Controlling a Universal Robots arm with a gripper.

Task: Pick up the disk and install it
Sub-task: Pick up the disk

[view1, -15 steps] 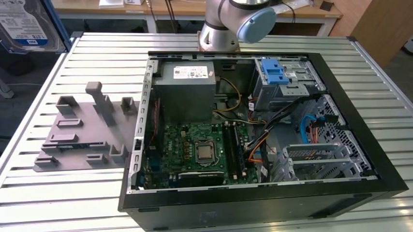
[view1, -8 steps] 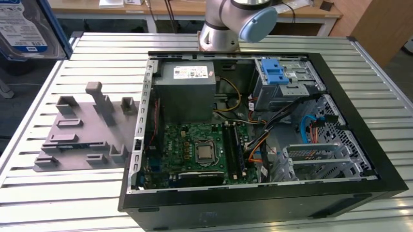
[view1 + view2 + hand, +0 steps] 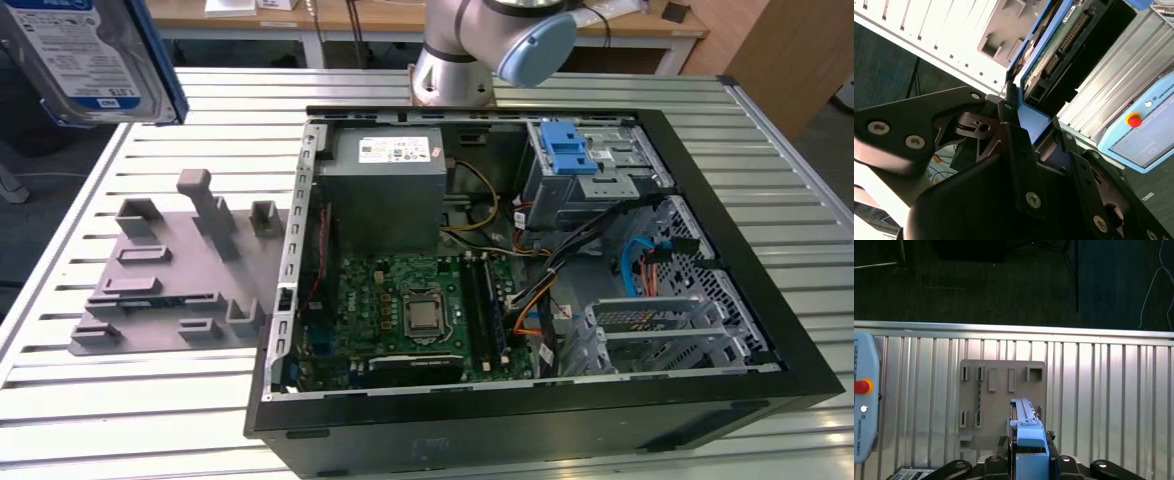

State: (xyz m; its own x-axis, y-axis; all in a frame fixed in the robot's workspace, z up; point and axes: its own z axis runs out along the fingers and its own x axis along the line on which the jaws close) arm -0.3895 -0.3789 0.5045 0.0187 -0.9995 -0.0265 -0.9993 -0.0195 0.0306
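- Surface [image 3: 134,420]: slatted metal, carrying everything listed below
- Computer case [image 3: 534,425]: black tower lying on its side with the side panel off; motherboard [image 3: 400,310] exposed
- Robot arm [image 3: 467,55]: its base stands on the surface just behind the case
- Fixture plate [image 3: 174,280]: grey, with raised slots and posts; flat on the surface, beside the case on the exterior view's left
- Power supply [image 3: 387,190]: grey box with a white sticker, in the case's rear corner
- Drive cage [image 3: 587,165]: silver with a blue latch piece, inside the case, on the exterior view's right of the power supply
- Teach pendant [image 3: 861,405]: pale blue with a red button; lies on the surface
- Disk [image 3: 94,60]: held in the air at the exterior view's upper left, label facing the camera, clear of the case; in the first wrist view it is edge-on above the fixture plate
- Gripper [image 3: 1034,125]: black fingers [image 3: 1016,140] pinching the disk by its blue carrier bracket
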